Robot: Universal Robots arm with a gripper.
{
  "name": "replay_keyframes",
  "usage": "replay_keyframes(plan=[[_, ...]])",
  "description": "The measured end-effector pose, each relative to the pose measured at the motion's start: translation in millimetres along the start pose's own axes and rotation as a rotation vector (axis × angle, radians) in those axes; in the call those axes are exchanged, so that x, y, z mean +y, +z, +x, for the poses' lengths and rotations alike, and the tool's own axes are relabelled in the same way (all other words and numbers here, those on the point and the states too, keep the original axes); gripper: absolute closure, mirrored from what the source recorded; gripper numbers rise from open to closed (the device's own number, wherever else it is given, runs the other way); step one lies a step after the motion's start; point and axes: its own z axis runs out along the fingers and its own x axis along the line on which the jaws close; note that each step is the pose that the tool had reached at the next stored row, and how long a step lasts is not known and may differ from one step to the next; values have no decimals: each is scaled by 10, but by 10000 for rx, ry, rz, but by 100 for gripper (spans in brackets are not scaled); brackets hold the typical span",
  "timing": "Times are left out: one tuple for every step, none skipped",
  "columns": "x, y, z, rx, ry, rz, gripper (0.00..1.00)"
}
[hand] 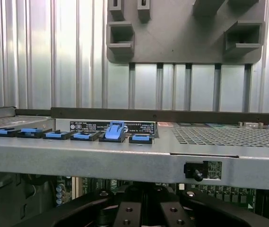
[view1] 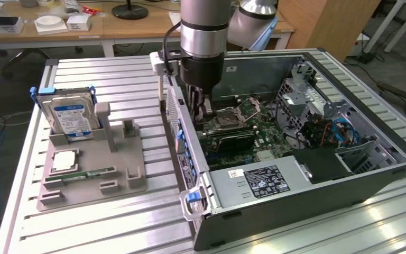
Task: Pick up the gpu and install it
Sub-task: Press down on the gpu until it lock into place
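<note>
A ribbed aluminium worktop [view1: 118, 222] is being occupied by an open steel computer case [view1: 295, 201] and a grey moulded holder [view1: 93, 169], in which a boxy silver hard drive [view1: 69, 116] is being kept upright. The gripper [view1: 201, 114] is being held inside the case, jaws closed; the flat dark gpu [view1: 231, 142] is lying on the green motherboard [view1: 270, 140] just beside them.

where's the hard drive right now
In the exterior view, the boxy silver hard drive with the blue-white label stands upright in the grey holder tray on the view's left, outside the open black computer case.
</note>
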Motion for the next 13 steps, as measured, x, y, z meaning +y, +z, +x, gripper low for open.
replay_keyframes(plan=[[1, -3, -4, 25, 1, -1, 90], [1, -4, -15, 67, -2, 0, 90], [2, -5, -25, 94, -2, -1, 90], [5, -6, -27, 99, -1, -1, 90], [10, -6, -28, 103, -3, 0, 90], [21, -6, -28, 104, -2, 0, 90], [38, -6, -28, 104, -3, 4, 90], [55, -6, -28, 104, -3, 10, 90], [61, -5, -28, 103, -4, 10, 90], [63, -5, -28, 102, -4, 9, 90], [63, -6, -28, 102, -5, 8, 90], [65, -6, -28, 102, -4, 7, 90], [66, -6, -28, 103, -2, 7, 90]])
